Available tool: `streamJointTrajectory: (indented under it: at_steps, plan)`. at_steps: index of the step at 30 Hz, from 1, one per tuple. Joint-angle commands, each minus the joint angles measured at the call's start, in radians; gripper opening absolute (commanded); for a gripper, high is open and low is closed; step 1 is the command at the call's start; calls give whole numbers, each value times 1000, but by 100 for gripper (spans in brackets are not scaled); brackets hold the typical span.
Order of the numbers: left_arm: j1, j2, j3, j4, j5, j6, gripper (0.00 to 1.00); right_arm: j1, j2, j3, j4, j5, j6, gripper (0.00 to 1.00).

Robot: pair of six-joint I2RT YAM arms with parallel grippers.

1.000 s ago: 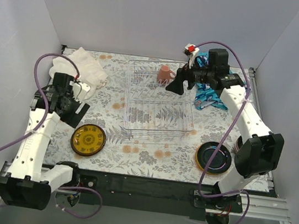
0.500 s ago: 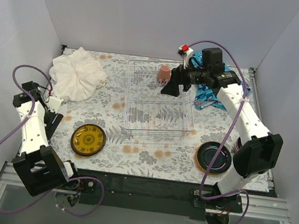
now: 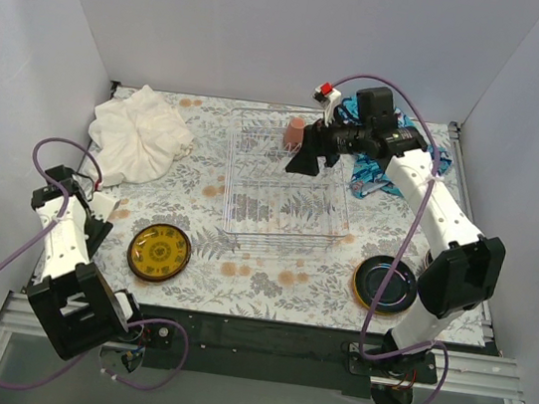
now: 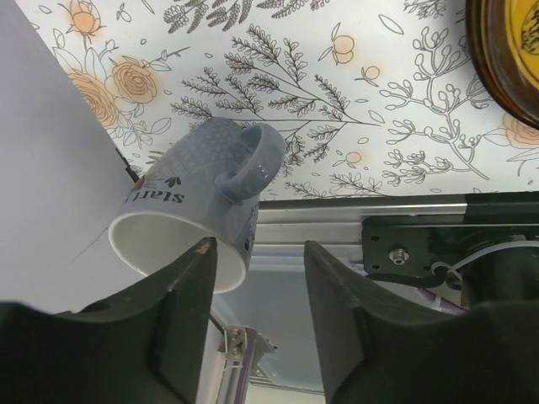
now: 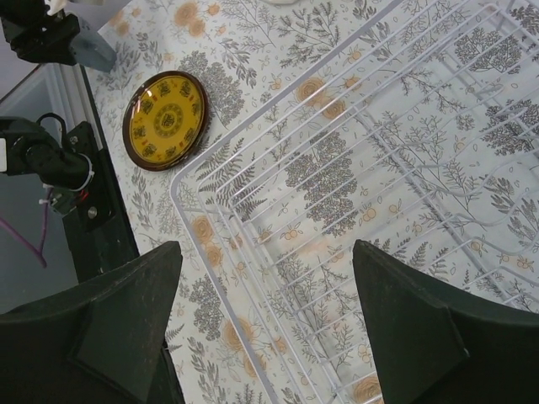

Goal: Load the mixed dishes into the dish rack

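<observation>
The pale wire dish rack [image 3: 288, 180] stands mid-table, with a pink mug [image 3: 296, 133] at its back. My right gripper [image 3: 306, 159] hovers open and empty above the rack [image 5: 354, 168], beside the pink mug. A yellow patterned plate [image 3: 159, 252] lies front left and also shows in the right wrist view [image 5: 166, 118]. A dark blue plate [image 3: 385, 284] lies front right. A grey mug [image 4: 202, 181] stands upright at the table's left edge by the wall. My left gripper [image 4: 257, 252] is open, its left finger [image 4: 181, 295] by the mug's rim.
A white towel [image 3: 138, 133] is bunched at the back left. A blue shark-print cloth [image 3: 369, 171] lies behind the right arm. The side wall and the metal table frame [image 4: 337, 223] are close to the grey mug. The yellow plate's edge [image 4: 509, 50] shows in the left wrist view.
The left arm has swung back from beside the towel to the table's left front edge. The right gripper has drifted slightly left over the rack's back, still open.
</observation>
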Motion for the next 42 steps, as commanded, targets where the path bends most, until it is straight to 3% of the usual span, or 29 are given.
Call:
streamJointTrajectory:
  at_steps: [1, 4, 11, 15, 17, 21, 24, 27, 29, 34, 38, 42]
  plan:
    - [17, -9, -37, 33, -25, 43, 40, 11, 8, 50, -5, -11, 10, 90]
    - [17, -12, -68, 52, -47, 61, 38, 17, 20, 66, -5, 18, 19, 98]
    - [17, -26, -116, 90, -124, 104, 28, 21, 118, 175, -51, -16, 77, 98]
    - [19, -32, -114, 78, -167, 124, 6, 21, 180, 239, -66, -57, 93, 98]
    - [17, -35, -50, 27, -145, 129, 0, 21, 201, 265, -66, -80, 119, 98]
    - [-7, -50, 119, -62, -56, 158, 0, 21, 223, 308, -49, -85, 153, 98]
    - [-102, -67, 267, -54, 27, 144, 0, 14, 250, 356, 9, -139, 287, 98]
    - [-265, -101, 363, 79, 82, 68, 0, 3, 283, 359, 131, -235, 497, 98]
    - [-417, -133, 375, 228, 87, -29, 0, 6, 286, 331, 222, -283, 554, 98]
    - [-758, -208, 279, 603, 11, -144, 0, 8, 309, 264, 407, -428, 796, 98]
    - [-903, -262, 152, 949, 30, -108, 0, 3, 344, 259, 507, -447, 962, 98]
    - [-1032, -261, 32, 1206, -53, -32, 0, 3, 370, 261, 527, -433, 1079, 98]
